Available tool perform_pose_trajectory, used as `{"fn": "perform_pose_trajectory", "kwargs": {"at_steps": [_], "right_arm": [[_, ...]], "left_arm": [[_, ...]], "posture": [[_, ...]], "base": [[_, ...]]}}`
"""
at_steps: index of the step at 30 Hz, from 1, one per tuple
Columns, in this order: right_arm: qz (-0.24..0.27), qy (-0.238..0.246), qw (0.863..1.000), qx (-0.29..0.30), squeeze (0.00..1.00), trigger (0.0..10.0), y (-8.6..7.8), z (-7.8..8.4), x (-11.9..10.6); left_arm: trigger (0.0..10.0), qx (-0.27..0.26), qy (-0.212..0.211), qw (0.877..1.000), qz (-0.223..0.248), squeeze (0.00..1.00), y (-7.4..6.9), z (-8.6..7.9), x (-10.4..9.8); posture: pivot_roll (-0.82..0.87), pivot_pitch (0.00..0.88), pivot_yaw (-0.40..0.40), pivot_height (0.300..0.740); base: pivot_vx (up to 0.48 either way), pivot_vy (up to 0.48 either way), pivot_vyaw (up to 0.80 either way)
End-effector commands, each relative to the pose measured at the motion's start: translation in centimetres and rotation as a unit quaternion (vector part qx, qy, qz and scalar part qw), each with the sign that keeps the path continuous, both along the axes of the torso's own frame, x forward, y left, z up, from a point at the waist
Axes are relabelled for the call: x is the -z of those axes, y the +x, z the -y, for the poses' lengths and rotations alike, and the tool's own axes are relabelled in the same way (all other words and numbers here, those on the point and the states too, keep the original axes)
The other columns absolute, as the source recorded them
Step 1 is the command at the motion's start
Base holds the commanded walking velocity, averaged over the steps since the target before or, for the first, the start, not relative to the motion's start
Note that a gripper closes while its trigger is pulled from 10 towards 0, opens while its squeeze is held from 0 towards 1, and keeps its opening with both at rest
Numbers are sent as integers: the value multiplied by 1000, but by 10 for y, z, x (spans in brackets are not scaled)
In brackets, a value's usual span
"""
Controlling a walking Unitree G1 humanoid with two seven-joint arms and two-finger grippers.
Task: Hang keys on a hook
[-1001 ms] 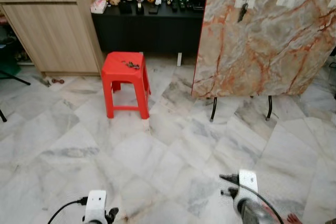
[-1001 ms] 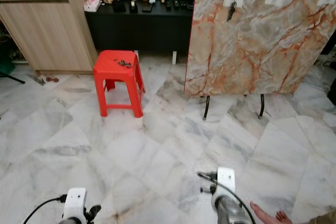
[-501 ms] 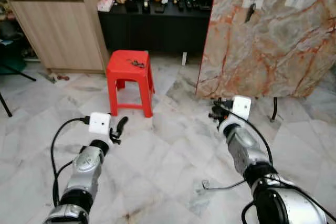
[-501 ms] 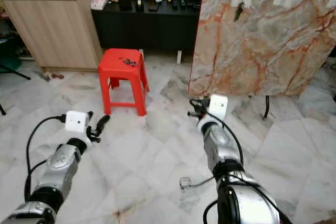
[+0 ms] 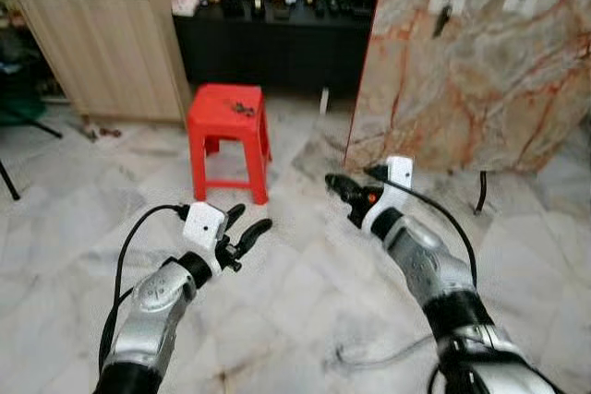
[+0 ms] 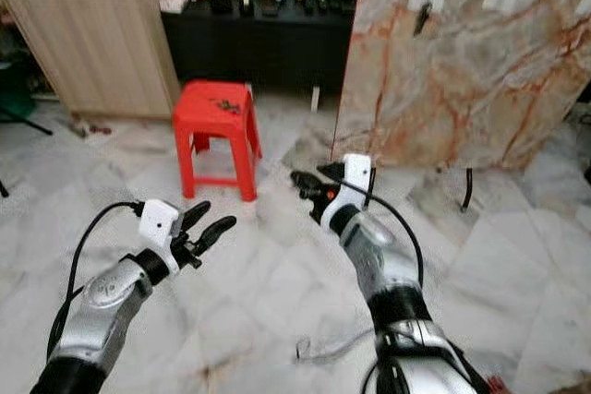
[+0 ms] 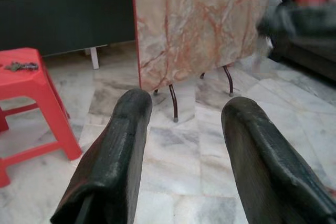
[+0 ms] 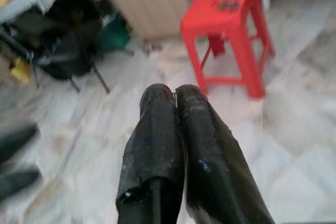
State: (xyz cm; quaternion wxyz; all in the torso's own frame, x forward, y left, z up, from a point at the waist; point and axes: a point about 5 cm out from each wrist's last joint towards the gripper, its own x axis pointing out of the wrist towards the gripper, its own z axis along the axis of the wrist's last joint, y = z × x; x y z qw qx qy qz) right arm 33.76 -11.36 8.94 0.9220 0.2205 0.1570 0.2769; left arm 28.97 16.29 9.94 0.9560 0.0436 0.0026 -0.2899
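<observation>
The keys (image 5: 233, 110) lay as a small dark cluster on the red stool (image 5: 223, 119), their long axis running roughly across the seat; finer orientation was too small to tell. Both arms were raised above the marble floor (image 5: 295, 274). The left tool (image 5: 242, 224) had its fingers spread, empty. The right tool (image 5: 338, 185) had its fingers pressed together, holding nothing. Another key (image 5: 441, 19) hung on the marble board (image 5: 471, 71).
</observation>
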Motion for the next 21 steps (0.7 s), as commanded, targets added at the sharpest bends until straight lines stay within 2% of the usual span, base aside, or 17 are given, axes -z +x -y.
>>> {"fn": "perform_pose_trajectory", "kwargs": {"at_steps": [1, 6, 9, 11, 12, 15, 17, 19, 21], "right_arm": [[30, -7, 999, 11, 0, 10000, -6, 11, -12], [51, 11, 998, 41, 0, 10000, -22, 26, -23], [53, -8, 999, 9, 0, 10000, -48, 33, -26], [51, -16, 999, -1, 0, 10000, -54, 34, -26], [49, -31, 998, -21, 0, 10000, -59, 35, -23], [50, -61, 988, -132, 0, 10000, -86, 34, -20], [49, -66, 986, -147, 0, 10000, -90, 34, -20], [35, -88, 982, -163, 0, 10000, -90, 45, -13], [35, -88, 982, -163, 0, 10000, -90, 45, -13]], "left_arm": [[10000, 7, 4, 1000, 10, 0, -7, 3, -9], [10000, -10, 1, 1000, 15, 0, -20, -2, -19], [10000, -8, 6, 1000, 12, 0, -33, 1, -27], [10000, -6, 7, 1000, 12, 0, -36, 2, -28], [10000, -1, 9, 1000, 12, 0, -38, 4, -30], [10000, 42, 29, 999, -2, 0, -50, 8, -35], [10000, 50, 35, 998, -4, 0, -52, 8, -36], [10000, 73, 47, 996, -12, 0, -56, 6, -37], [10000, 73, 47, 996, -12, 0, -56, 6, -37]], "posture": [[-1, 0, -83, 740], [-2, 0, -82, 740], [-4, 6, -77, 740], [-4, 6, -77, 740], [-10, 7, -74, 740], [-12, 11, -67, 740], [-12, 11, -67, 740], [-9, 10, -58, 740], [-9, 10, -58, 740]], "base": [[0, 0, 0], [0, 0, 0], [0, 0, 0], [0, 0, 0], [0, 0, 0], [0, 0, 0], [0, 0, 0], [0, 0, 0], [0, 0, 0]]}}
